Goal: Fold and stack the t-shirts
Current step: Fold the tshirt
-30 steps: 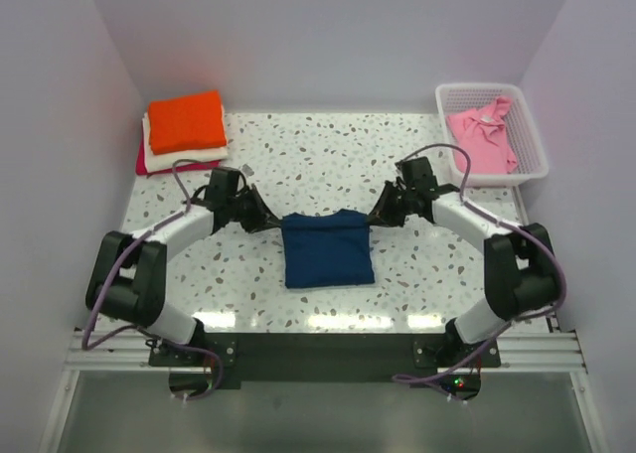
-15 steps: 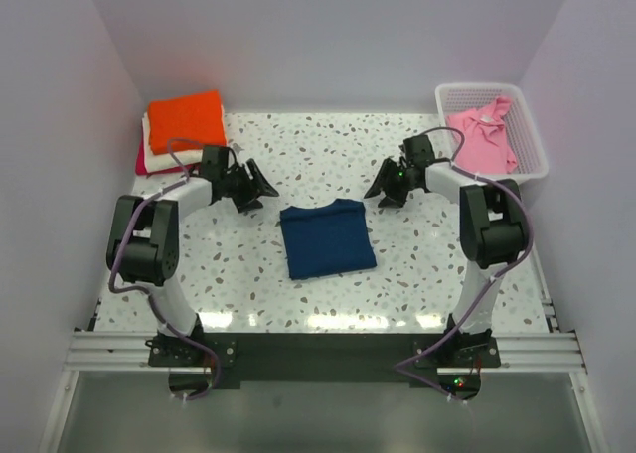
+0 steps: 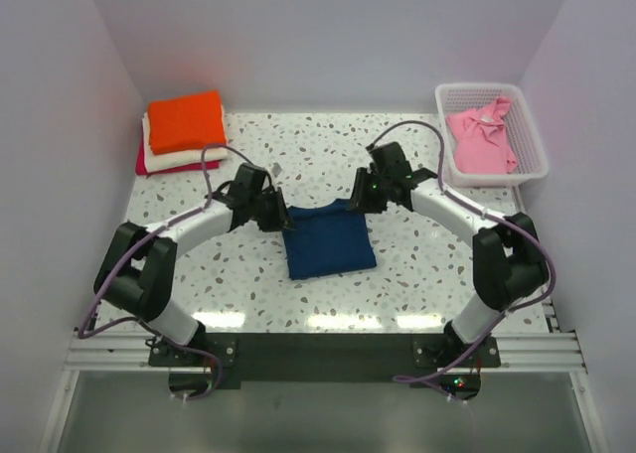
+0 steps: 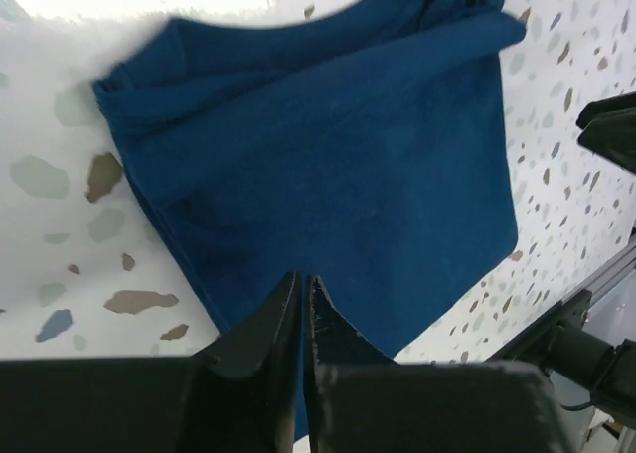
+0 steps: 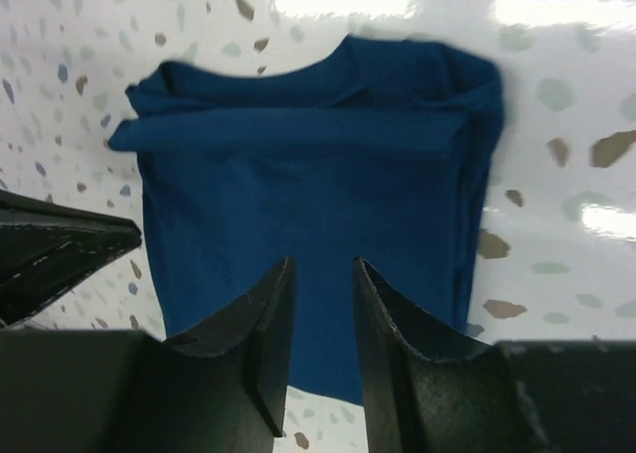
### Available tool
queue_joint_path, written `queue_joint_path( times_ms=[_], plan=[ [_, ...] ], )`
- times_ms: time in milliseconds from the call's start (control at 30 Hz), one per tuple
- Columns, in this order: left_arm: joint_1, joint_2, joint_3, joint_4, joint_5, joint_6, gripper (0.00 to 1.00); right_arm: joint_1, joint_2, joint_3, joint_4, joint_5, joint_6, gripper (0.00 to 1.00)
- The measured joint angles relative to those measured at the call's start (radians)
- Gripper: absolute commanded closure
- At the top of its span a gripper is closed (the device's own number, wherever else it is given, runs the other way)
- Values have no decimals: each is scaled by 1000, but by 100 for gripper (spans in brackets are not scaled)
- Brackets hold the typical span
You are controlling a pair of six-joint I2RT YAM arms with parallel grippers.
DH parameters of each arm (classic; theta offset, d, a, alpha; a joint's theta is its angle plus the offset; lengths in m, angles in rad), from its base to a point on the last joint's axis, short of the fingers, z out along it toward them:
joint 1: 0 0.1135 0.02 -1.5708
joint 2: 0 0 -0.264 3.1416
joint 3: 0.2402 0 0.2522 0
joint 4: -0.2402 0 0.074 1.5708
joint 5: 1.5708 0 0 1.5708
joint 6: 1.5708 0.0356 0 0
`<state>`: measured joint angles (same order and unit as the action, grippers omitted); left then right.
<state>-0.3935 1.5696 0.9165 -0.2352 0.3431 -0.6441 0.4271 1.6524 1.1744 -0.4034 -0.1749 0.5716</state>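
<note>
Here, pink t-shirt (image 3: 482, 140) crumpled inside white basket (image 3: 538, 147), navy t-shirt (image 3: 328, 240) folded on table (image 3: 422, 266)

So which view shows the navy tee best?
Right wrist: the navy tee fills the frame, neckline and layered side edge clear. Left wrist hides its near edge behind the pincer; top view shows it small, far corners covered.
</note>
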Motion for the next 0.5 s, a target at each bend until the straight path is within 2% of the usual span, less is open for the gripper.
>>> queue_joint_path(
  times_ms=[200, 400, 500],
  plan=[
    [-41, 89, 10, -8, -24, -2, 99, 83, 125, 42, -12, 9, -31, 70],
    [-39, 307, 206, -27, -64, 2, 100, 78, 330, 212, -57, 45, -60, 71],
    [-31, 366, 274, -19, -68, 1, 100, 60, 397, 280, -65, 32, -57, 71]
  ],
)
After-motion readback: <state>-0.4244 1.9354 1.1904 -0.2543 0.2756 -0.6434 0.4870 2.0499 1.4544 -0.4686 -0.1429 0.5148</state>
